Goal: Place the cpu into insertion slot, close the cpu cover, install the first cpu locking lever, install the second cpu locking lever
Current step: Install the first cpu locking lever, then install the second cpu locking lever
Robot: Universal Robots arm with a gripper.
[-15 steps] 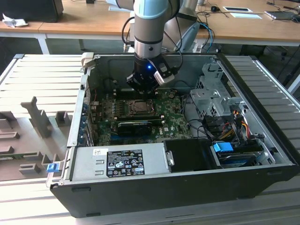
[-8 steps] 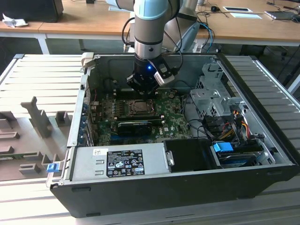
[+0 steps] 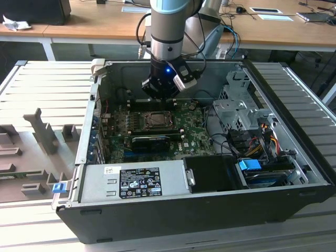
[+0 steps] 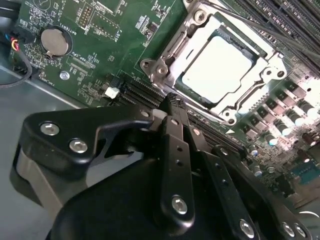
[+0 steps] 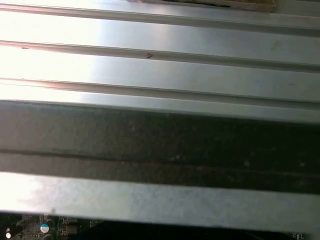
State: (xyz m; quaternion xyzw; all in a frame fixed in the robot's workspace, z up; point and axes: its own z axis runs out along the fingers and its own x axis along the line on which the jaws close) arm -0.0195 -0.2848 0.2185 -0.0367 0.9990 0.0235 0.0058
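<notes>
1. While the arm hangs over the open computer case (image 3: 294, 173), the tool (image 3: 161, 94) sits low inside it, just above the back part of the green board (image 3: 194, 137).
2. In the second wrist view the tool (image 4: 171, 98) has its two black fingers (image 4: 175, 150) pressed together, and nothing is between them.
3. The finger tips are just beside the edge of the insertion slot (image 4: 159, 70), very near one corner of it. I cannot tell if they touch it.
4. The cpu (image 4: 217, 67) lies flat in the insertion slot. It looks like a pale, shiny square.
5. The cpu cover (image 4: 267, 62) lies down over the slot, and the cpu shows through its square hole.
6. A thin metal locking lever (image 4: 240, 21) runs along one side of the slot.
7. Long black card slots (image 4: 142, 92) sit on the board near the finger tips, and a round silver battery (image 4: 53, 41) is farther off.
8. In the exterior view the insertion slot (image 3: 156, 120) is in the middle of the board, right below the tool.
9. A grey box with a label (image 3: 131, 181) fills the front of the case, and a blue clip (image 3: 250, 165) sits toward the exterior view's right.
10. The case stands on a ribbed metal desk (image 3: 47, 84), with grey holders (image 3: 44, 131) on the exterior view's left.
</notes>
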